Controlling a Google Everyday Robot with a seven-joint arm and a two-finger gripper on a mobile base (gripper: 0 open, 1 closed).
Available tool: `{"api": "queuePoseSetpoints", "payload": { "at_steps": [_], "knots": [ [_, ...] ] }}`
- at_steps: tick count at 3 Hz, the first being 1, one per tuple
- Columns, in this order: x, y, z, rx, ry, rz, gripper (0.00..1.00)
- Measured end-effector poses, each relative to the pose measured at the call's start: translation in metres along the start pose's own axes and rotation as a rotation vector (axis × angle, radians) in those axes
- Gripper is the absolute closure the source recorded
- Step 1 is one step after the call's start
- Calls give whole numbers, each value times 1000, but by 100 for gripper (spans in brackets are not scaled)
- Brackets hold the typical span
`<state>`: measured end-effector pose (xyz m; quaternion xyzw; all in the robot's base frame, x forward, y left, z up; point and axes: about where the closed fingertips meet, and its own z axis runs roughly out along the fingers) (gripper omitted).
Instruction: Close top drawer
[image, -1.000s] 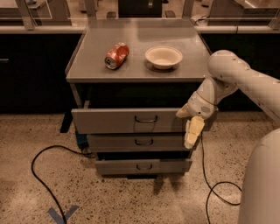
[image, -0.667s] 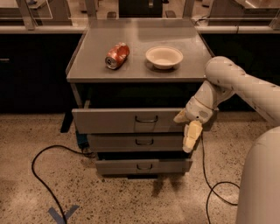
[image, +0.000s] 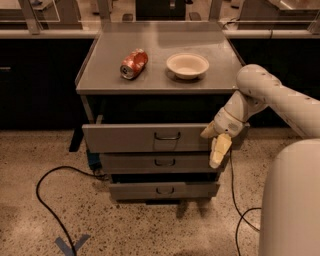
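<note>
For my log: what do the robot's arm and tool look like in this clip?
The arm is smooth glossy white, built of thick rounded segments with a bulbous joint; no cables or markings show on it. The tool, at the right end of the top drawer front, has a white wrist and two pale yellowish fingers.

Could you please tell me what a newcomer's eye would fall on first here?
The robot's white arm reaches in from the picture's right, its hand at the right end of the top drawer, which stands pulled out. On the cabinet top, a red can lies on its side beside a white bowl.
</note>
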<state>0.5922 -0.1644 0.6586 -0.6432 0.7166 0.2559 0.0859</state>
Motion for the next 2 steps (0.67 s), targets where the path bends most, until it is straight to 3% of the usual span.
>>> {"api": "queuePoseSetpoints", "payload": {
  "at_steps": [1,2],
  "knots": [
    [-12,-42,-29,110,-39,-11,0],
    [-12,-43,-30,112,-40,-12,0]
  ]
}}
